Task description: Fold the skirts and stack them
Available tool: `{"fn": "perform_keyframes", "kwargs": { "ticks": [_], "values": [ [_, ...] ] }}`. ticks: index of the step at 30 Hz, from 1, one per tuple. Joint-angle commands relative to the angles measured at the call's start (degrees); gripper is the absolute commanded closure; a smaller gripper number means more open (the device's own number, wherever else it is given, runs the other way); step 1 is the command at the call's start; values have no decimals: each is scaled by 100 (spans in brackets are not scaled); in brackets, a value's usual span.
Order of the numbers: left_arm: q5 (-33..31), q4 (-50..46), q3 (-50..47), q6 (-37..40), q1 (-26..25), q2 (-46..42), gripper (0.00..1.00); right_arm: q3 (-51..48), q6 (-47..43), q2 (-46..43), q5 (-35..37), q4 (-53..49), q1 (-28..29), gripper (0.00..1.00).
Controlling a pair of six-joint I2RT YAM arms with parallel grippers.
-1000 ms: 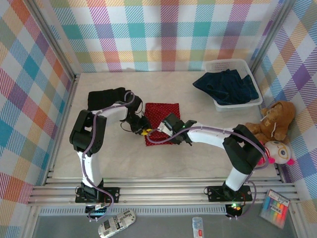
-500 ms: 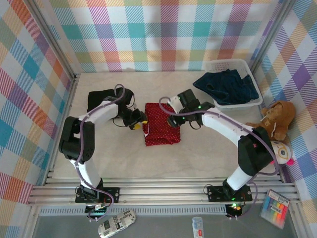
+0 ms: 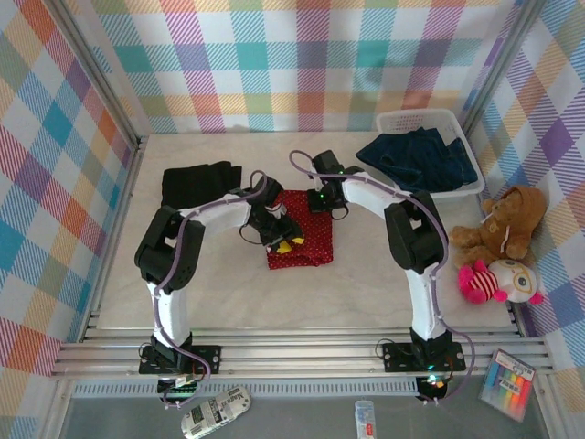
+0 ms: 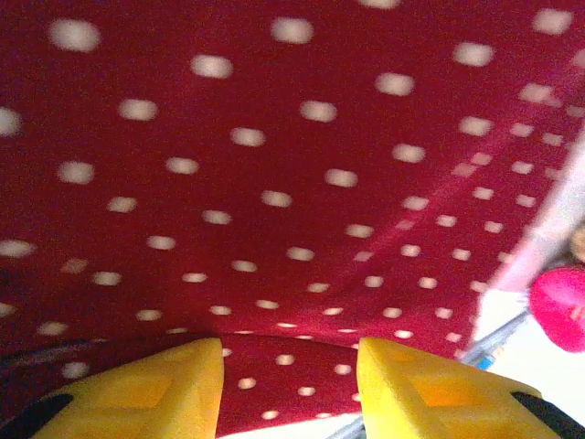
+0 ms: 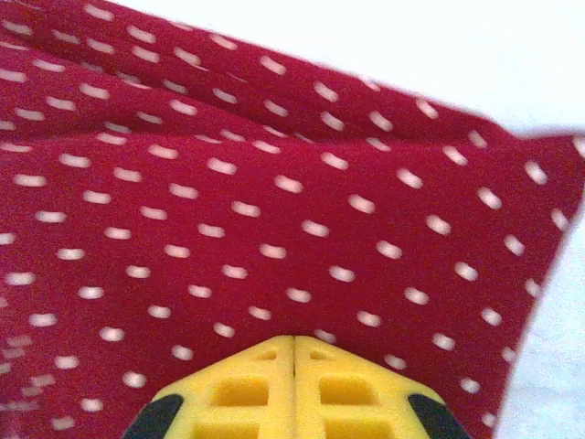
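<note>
Bench (image 3: 210,283), pale and marbled, carries cloth in three places inside the checked walls. At the far left the black skirt (image 3: 196,180) lies folded flat near the back, apart from the rest. Just right of it the left arm reaches across, and the left gripper (image 3: 285,243) hangs low over the left half of the red skirt (image 3: 306,251), which lies folded to a rough rectangle at the middle of the bench. In the left wrist view its yellow fingers (image 4: 137,389) stand apart, the dotted red cloth (image 4: 274,165) spread beyond them and showing in the gap between them; whether they touch it is hard to tell. The right arm bends in from the right, and the right gripper (image 3: 320,199) sits at the far edge of the red skirt, near its right corner. In the right wrist view its yellow fingers (image 5: 247,389) are pressed together tip to tip, right at the red cloth (image 5: 228,229), with a corner of the skirt and bare bench to the right. Further right the denim skirts (image 3: 416,160) lie heaped in the white basket (image 3: 430,116), one edge spilling over its near left side. Against the right wall sits a brown teddy bear (image 3: 507,224), and just in front of it a pink and white plush toy (image 3: 498,279)
</note>
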Motion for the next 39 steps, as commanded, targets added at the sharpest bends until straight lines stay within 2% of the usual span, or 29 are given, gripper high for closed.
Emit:
{"fn": "perform_keyframes", "kwargs": {
  "ticks": [1,5,8,10,12,13,15,17,19,20,22,25,27,28,32,35,39],
  "values": [
    [-449,-817,-142,695,363,119,57,-230,766,-136,315,-824,-148,100],
    [-505,-1063,112,1324,822,417,57,-1661,1842,-1077,-354,-615,-99,100],
    [-391,-1368,987,1878,814,568,55,-2815,3137,-2024,-1282,434,49,100],
    [-275,-1612,1651,2207,756,619,51,-3190,3757,-2427,-1542,1037,190,93],
    [-318,-1844,2120,2377,724,533,44,-3274,4093,-2787,-1188,1128,265,77],
    [-332,-1831,2117,2374,737,410,41,-3265,4106,-2926,-927,1066,262,73],
    [-399,-1585,1763,2201,750,-39,34,-3247,3848,-3209,-333,1031,247,64],
    [-406,-1206,1141,1899,751,-544,26,-3182,3392,-3296,-294,1237,215,53],
    [-416,-654,337,1334,742,-1094,14,-2824,2450,-3026,-624,1307,186,15],
    [-389,-337,-7,1044,723,-1299,11,-2545,2141,-2807,-632,1099,184,2],
    [-317,367,-750,354,645,-1700,5,-1948,1590,-2259,-644,719,176,1],
    [-25,1154,-1269,-291,414,-1918,3,-1366,1173,-1623,-1025,725,155,1],
    [-44,1376,-1294,-477,238,-1877,3,-1035,1172,-1241,-1120,715,129,1],
    [-178,1434,-1296,-558,158,-1831,0,-884,1220,-1048,-1102,661,108,1],
    [-675,1455,-1320,-964,117,-1401,0,-629,1744,-519,-955,309,-96,1],
    [-711,1588,-1142,-862,121,-893,0,-1016,2190,-557,-970,231,-239,1],
    [-1108,768,-497,-21,203,-262,0,-2073,3098,-1052,-1366,673,-246,1]
  ]
}}
